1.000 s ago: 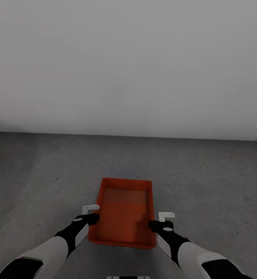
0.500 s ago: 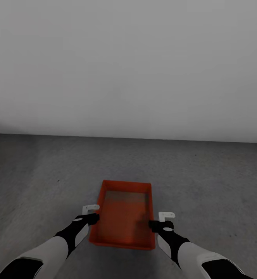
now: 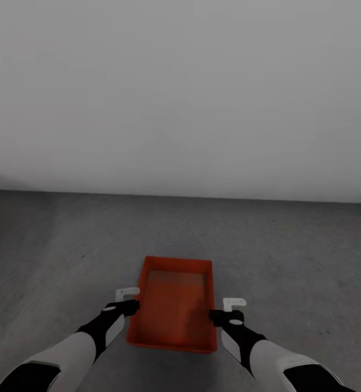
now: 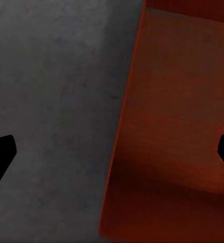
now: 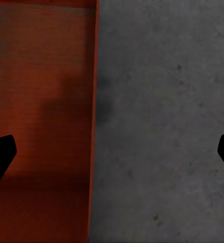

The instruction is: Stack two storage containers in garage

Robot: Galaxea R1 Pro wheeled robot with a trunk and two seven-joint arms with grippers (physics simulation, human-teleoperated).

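One open orange-red rectangular plastic bin (image 3: 173, 307) w/ thin plain walls sits lower centre of the head view, on the dark grey rough concrete floor (image 3: 55, 256); plain white-grey wall (image 3: 180, 92) fills the upper half. No brand, label or writing readable anywhere on bin, arms or wall. Left gripper (image 3: 128, 298) is just beside the bin's left long wall, right gripper (image 3: 230, 308) just beside its right long wall, both above the rim, apart from it. In the left wrist view the two black fingertips (image 4: 0, 157) sit at opposite frame edges, spread wide, straddling the bin wall (image 4: 123, 131) w/ nothing pinched. Right wrist view is alike: black fingertips (image 5: 0, 154) far apart, bin wall (image 5: 94, 121) between them, bare concrete (image 5: 168, 126) on one side, bin interior on the other.
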